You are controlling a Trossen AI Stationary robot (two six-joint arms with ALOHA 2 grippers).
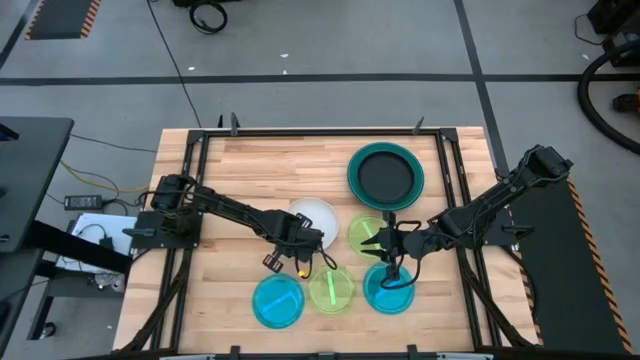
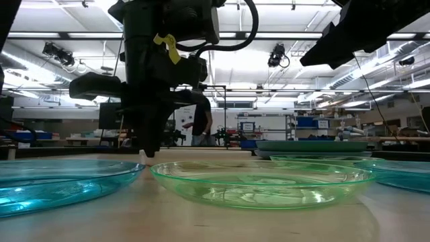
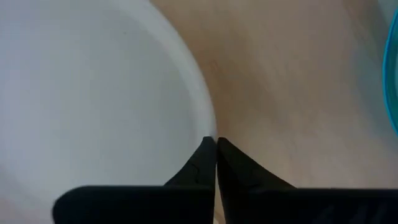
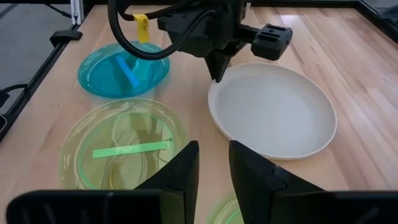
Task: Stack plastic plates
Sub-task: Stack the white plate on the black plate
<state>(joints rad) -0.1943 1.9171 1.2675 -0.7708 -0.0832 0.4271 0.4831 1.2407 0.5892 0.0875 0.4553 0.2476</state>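
Pinching the smooth rim of the matte white plate [image 4: 273, 112] mid-table, the left gripper [image 3: 216, 144] has its pointed fingers closed on it. The right gripper [image 4: 213, 163] hovers narrowly parted above a glossy translucent green plate [image 4: 124, 146].

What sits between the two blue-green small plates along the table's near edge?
In the high view, one small green plate lies between the left cyan plate and the right cyan plate; the right tool hangs over the other green plate.

the wooden desk [image 1: 250, 165] carries a white plate [image 1: 318, 214], a teal plate [image 1: 354, 172] holding a black plate [image 1: 386, 174] at the far side, two lime plates [image 1: 364, 231] [image 1: 331, 291] and two cyan plates [image 1: 278, 301] [image 1: 388, 291] toward the near edge.
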